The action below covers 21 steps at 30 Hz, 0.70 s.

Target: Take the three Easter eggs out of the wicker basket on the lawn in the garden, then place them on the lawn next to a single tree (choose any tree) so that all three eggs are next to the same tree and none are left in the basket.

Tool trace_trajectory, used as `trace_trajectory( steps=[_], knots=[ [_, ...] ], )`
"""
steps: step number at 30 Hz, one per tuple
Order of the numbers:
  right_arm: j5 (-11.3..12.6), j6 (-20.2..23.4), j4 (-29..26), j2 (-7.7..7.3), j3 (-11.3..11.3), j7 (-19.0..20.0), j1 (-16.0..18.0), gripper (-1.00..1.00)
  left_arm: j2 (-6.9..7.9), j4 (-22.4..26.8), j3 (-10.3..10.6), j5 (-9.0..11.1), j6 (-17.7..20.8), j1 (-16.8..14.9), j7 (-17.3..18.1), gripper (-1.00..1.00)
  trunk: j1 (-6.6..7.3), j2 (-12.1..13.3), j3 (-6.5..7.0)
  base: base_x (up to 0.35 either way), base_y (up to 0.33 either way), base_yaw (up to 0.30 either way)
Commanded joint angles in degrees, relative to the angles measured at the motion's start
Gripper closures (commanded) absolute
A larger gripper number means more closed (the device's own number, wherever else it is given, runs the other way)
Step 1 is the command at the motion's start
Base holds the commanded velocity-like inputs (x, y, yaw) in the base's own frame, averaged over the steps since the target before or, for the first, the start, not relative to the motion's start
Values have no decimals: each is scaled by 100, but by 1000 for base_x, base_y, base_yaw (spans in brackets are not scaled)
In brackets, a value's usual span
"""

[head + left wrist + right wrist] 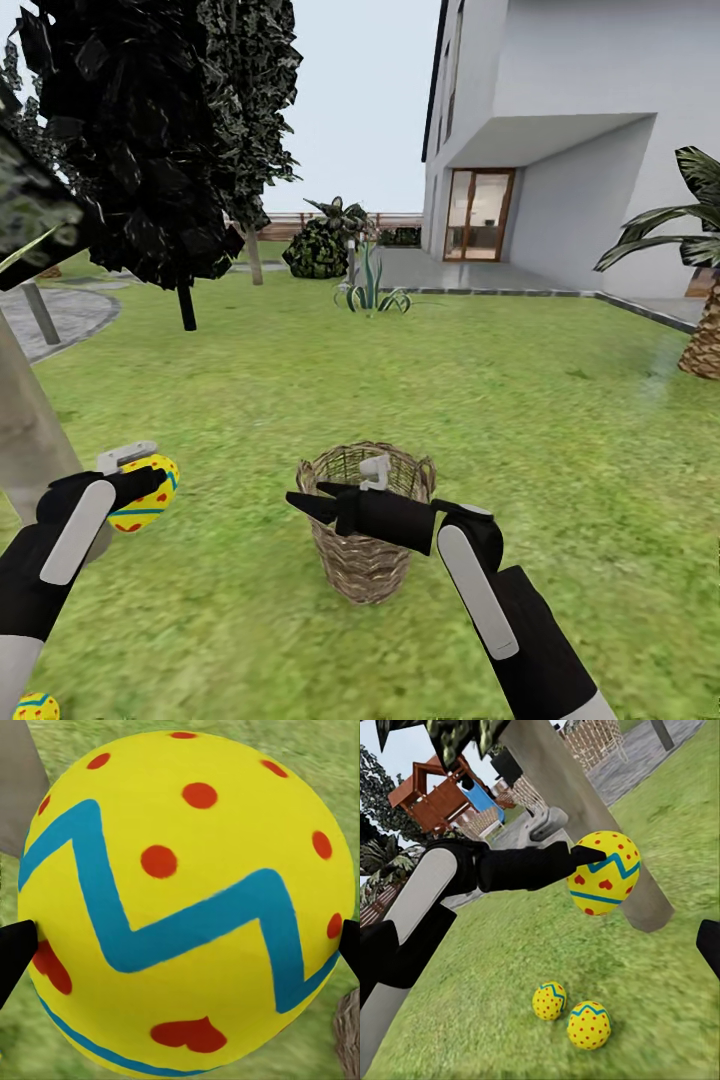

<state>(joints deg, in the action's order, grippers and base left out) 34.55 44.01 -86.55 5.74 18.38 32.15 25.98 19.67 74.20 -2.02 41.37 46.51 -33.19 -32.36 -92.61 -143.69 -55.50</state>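
Right wrist view shows the left end effector (585, 866) gripping the third Easter egg (604, 874) above two eggs (570, 1014) by the tree (585, 817); lower gently beside them; the right end effector (300, 500) probably open.

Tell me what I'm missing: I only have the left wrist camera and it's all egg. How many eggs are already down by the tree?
Observer: Two. The first egg and the second egg lie side by side on the lawn near the foot of the tree.
Operator: Where is mine relative to them?
Observer: The left pincer holds the third egg in the air beside the trunk, above those two.
Operator: And my right arm?
Observer: The right pincer is open with nothing in it, over the wicker basket.
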Motion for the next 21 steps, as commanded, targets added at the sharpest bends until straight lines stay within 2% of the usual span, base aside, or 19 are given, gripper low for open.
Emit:
trace_trajectory(
  steps=[1,8,21],
  knots=[
    [21,37,-2,1,-10,2,4,-100,0,0,0,58,10,-3,-48,100,-1,-5,-29,0,0,0],
    [17,37,-2,-3,-26,0,4,-100,-6,-459,1,59,-160,-12,-24,100,-19,-14,-184,0,0,0],
    [24,37,-2,-3,-35,8,4,-100,-6,-538,1,64,-186,-12,10,100,-53,-31,-472,0,0,0]
  ],
)
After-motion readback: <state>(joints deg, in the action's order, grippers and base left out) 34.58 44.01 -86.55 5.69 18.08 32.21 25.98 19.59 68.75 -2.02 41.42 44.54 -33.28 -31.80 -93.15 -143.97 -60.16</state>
